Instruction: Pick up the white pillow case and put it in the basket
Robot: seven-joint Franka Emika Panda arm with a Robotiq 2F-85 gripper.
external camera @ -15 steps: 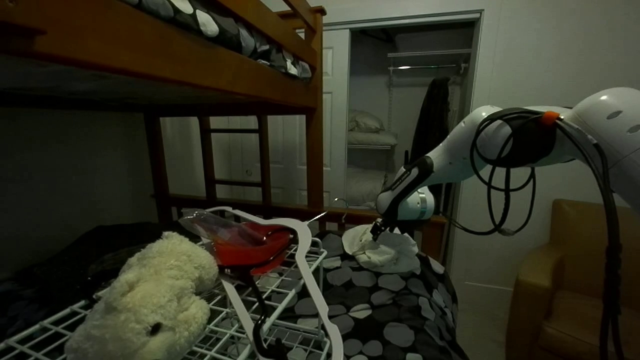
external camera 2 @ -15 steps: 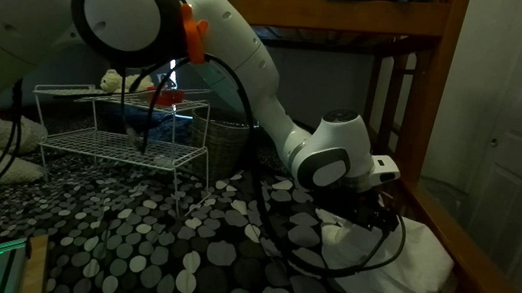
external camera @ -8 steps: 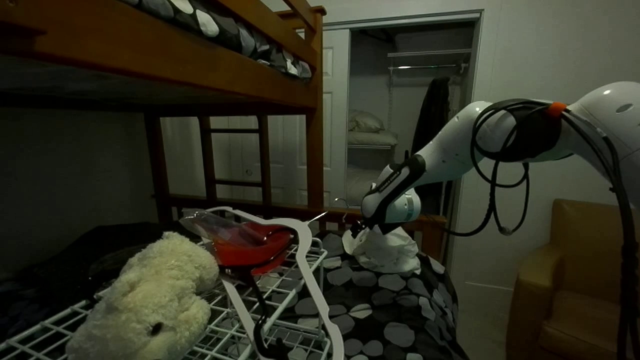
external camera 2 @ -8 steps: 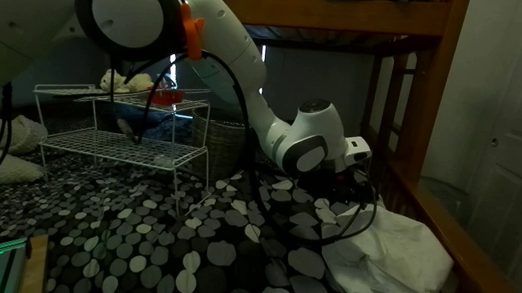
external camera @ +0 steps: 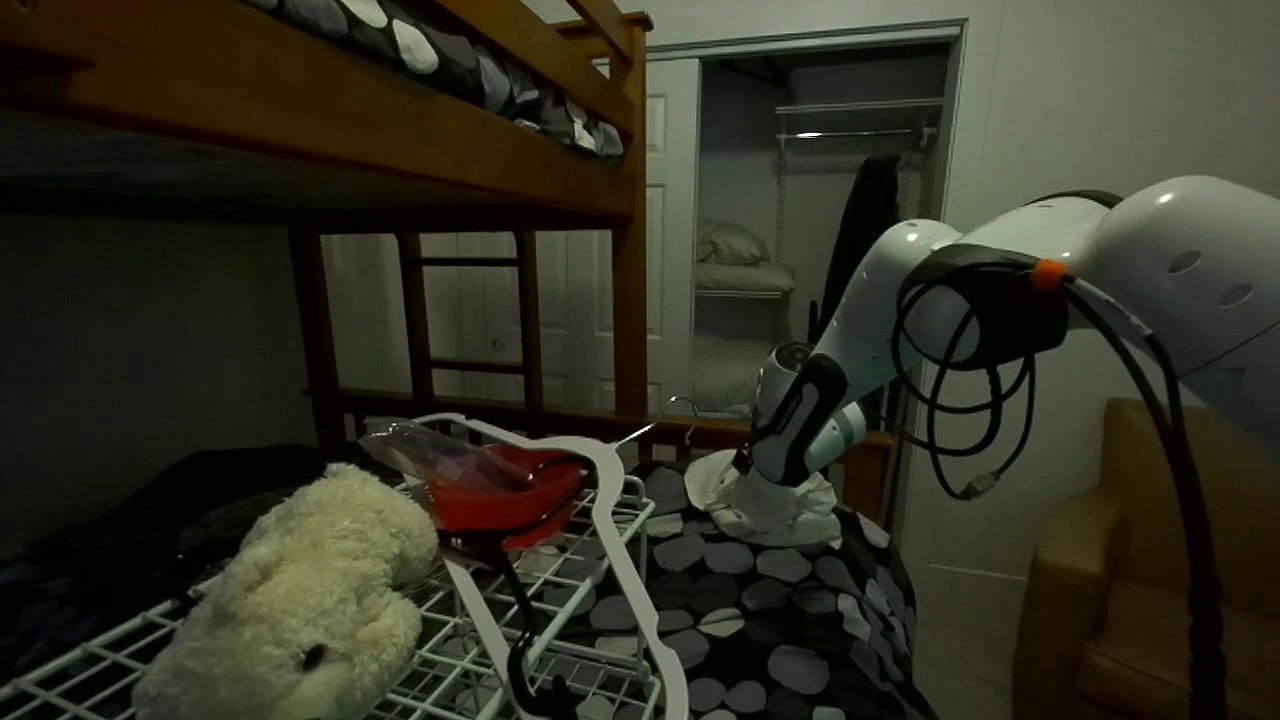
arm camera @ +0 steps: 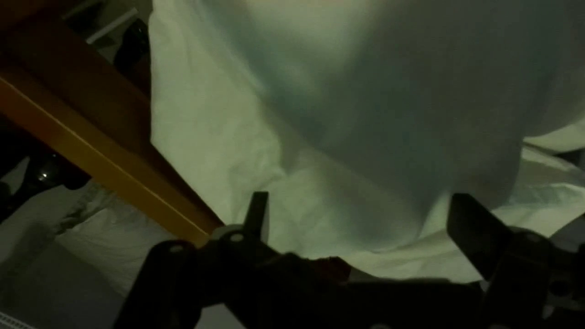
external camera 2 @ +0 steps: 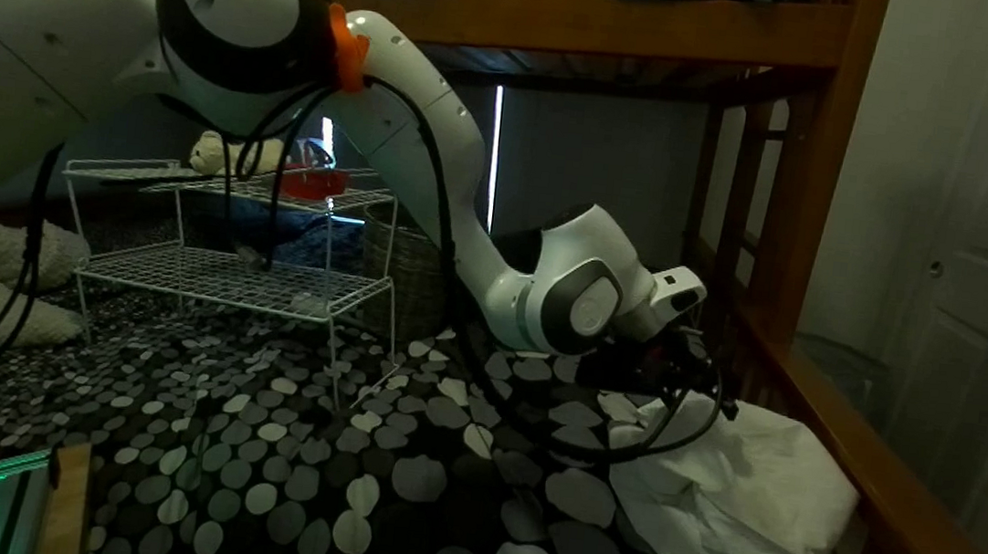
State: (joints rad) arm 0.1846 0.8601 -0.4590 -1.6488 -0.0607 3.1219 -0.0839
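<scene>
The white pillow case (external camera 2: 737, 495) lies in a crumpled heap on the lower bed (external camera 2: 259, 417), the bench here, close beside the wooden rail (external camera 2: 880, 492). The pincer (arm camera: 358, 201) is spread wide, and its 2 fingers (arm camera: 256, 214) are not squeezing anything. There is just 1 arm (external camera 2: 419, 113), so it must do all the work.

In the wrist view, the pillow case is straight ahead of the fingers and spreads out well past them. In an exterior view, the pincer is at the edge of the heap on the basket (external camera 2: 416, 278) side, and most of the heap lies away from it, toward the rail. The heap is so crumpled that it has no clear long side. It is dark there, so I can't tell if the fingers touch it.

I think the job is near its start, and the grab comes next. The pincer should push straight ahead into a thick fold, then close. A thin pinch might slip, and a deep one might catch the bed cover too. After that, the trip goes back to the basket, which stands just behind the end of the white wire rack (external camera 2: 209, 284)
</scene>
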